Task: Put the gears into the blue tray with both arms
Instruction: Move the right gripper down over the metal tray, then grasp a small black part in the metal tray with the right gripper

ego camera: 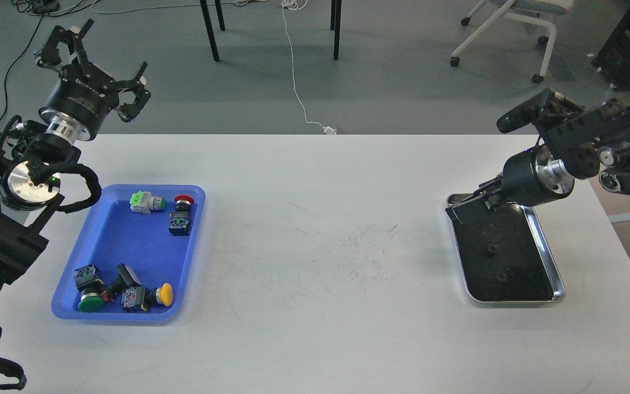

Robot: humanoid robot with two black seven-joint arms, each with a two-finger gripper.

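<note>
Currently the right gripper hovers over the steel tray; whether its jaws are spread I cannot tell. Two gears lie below it, so descend squarely over the nearer. Left gripper hovers spread beyond the blue tray.

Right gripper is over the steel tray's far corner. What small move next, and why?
Probably ease the right gripper down and toward the nearer gear. Both gears still lie on the steel tray, none in the blue tray. The left gripper is raised, open.
</note>
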